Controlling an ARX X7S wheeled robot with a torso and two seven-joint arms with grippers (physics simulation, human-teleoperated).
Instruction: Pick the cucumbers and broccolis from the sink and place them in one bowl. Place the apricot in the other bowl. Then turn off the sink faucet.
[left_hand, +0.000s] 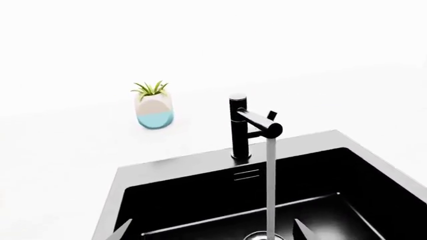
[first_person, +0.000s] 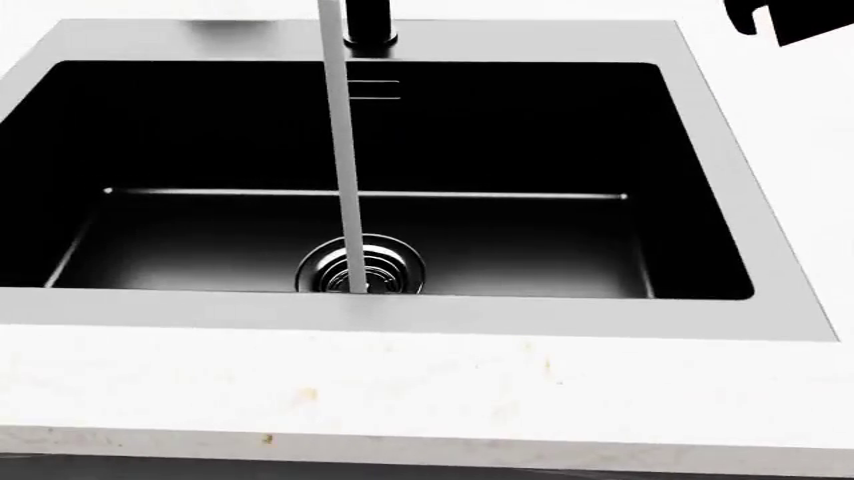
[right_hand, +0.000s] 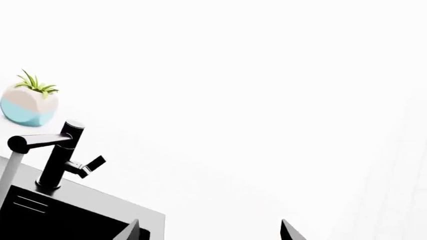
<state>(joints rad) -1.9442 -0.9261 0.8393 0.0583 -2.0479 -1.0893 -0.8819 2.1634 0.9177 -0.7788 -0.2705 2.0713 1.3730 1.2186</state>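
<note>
Your left end effector (left_hand: 210, 231): spread open, empty, over the sink (first_person: 747, 200) | right end effector (right_hand: 210, 231): open, empty | sink faucet (left_hand: 241, 127): water running into drain (first_person: 363, 266)

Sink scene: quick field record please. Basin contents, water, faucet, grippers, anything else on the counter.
sink: black basin, grey rim, no produce visible inside
drain: chrome, water landing on it
water stream: running
sink faucet: black, not yet turned off
left gripper: open, above the basin
right gripper: open, over the counter beside the sink
potted plant: on the counter behind the sink
</note>
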